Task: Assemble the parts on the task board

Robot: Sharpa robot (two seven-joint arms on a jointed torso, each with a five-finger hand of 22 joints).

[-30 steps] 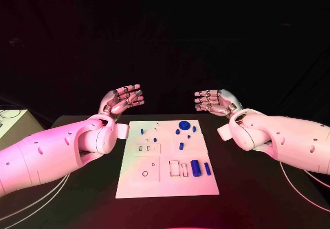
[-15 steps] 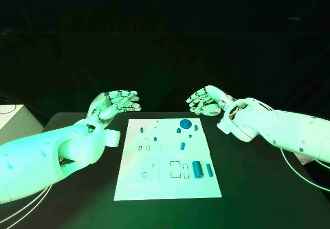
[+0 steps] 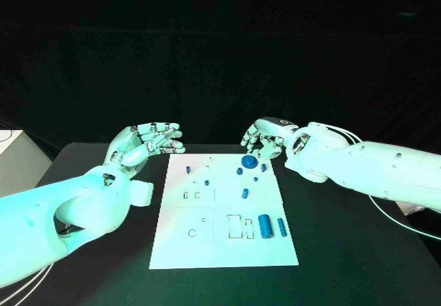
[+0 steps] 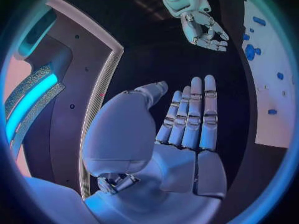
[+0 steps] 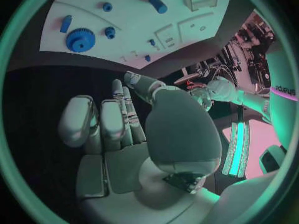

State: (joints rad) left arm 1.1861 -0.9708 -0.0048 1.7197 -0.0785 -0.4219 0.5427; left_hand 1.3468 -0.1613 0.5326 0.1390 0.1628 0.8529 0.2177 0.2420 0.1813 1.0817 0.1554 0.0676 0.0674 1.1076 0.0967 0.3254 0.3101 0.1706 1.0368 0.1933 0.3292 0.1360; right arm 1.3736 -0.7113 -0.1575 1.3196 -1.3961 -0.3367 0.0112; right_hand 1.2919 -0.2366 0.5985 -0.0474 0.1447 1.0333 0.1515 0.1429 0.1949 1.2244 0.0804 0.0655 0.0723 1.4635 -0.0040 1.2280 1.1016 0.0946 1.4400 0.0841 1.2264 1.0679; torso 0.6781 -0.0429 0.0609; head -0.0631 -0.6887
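Observation:
The white task board (image 3: 220,239) lies in the middle of the black table. On it lie a blue gear (image 3: 248,162) near the far edge, a thick blue cylinder (image 3: 264,224), a thin blue peg (image 3: 281,227) and several small blue parts. My right hand (image 3: 264,137) hovers at the board's far edge just beyond the gear, fingers loosely bent, holding nothing. My left hand (image 3: 147,143) is raised off the board's far left corner, palm up, fingers straight, empty. The left wrist view shows that palm (image 4: 187,134), the right hand (image 4: 202,27) and the gear (image 4: 250,51). The right wrist view shows its own hand (image 5: 118,129) above the gear (image 5: 80,39).
Rectangular and round recesses (image 3: 234,224) sit in the board's near half. A pale box (image 3: 11,159) stands off the table's left edge. Black table surface (image 3: 358,255) runs on both sides of the board.
My right hand has moved inward from the board's right side to its far edge, above the gear. My left hand has shifted a little and its fingers have drawn closer to the thumb.

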